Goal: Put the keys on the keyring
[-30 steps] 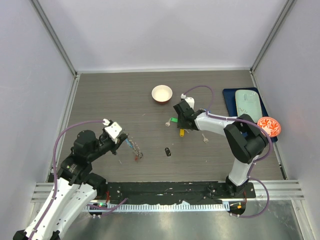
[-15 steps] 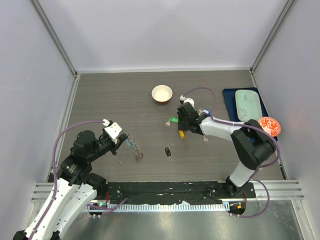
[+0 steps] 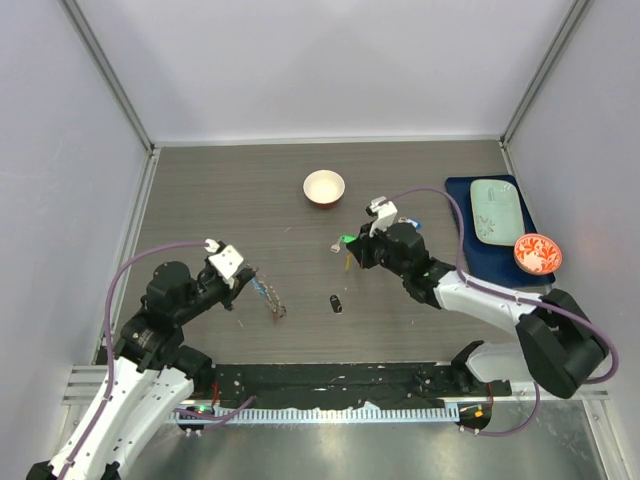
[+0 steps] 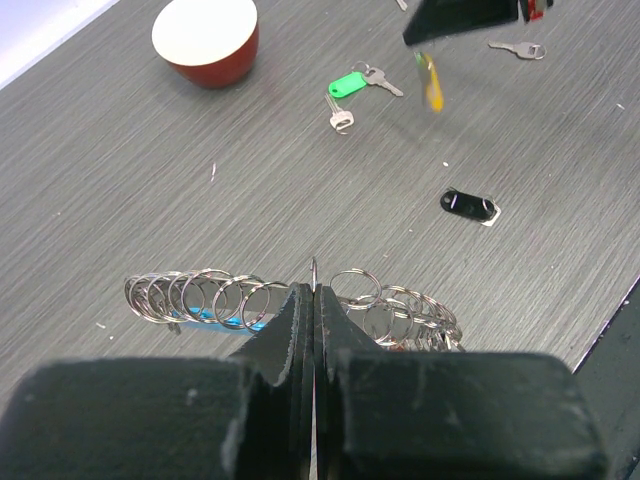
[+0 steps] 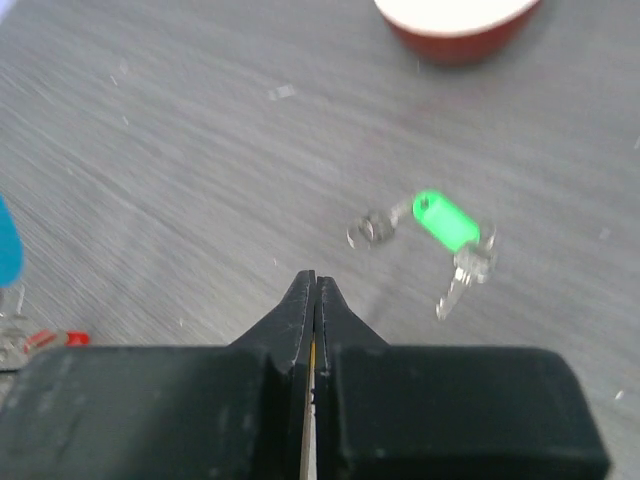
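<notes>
The keyring [image 4: 390, 300], a silvery loop threaded with small rings and a blue tag [image 4: 215, 318], is pinched at its wire by my shut left gripper [image 4: 313, 288], left of centre in the top view [image 3: 250, 279]. My right gripper [image 3: 351, 257] is shut on a yellow-tagged key [image 4: 430, 80], which hangs below it above the table. In the right wrist view only a yellow sliver shows between the closed fingers [image 5: 314, 285]. A green-tagged key [image 4: 350, 85] lies just beyond it [image 5: 447, 222]. The table also holds a black-tagged key [image 4: 468, 205] and a plain key [image 4: 520, 48].
A small white bowl [image 3: 323, 187] stands at the back centre. On the right, a blue mat [image 3: 460, 198] carries a pale green tray [image 3: 495, 210] and an orange patterned dish [image 3: 535, 252]. A blue-tagged key [image 3: 414, 224] lies beside the right arm.
The right gripper closed on the yellow-tagged key and lifted it off the table, shifting slightly left, while the arm stretched lower across the table. The left arm and keyring stayed still.
</notes>
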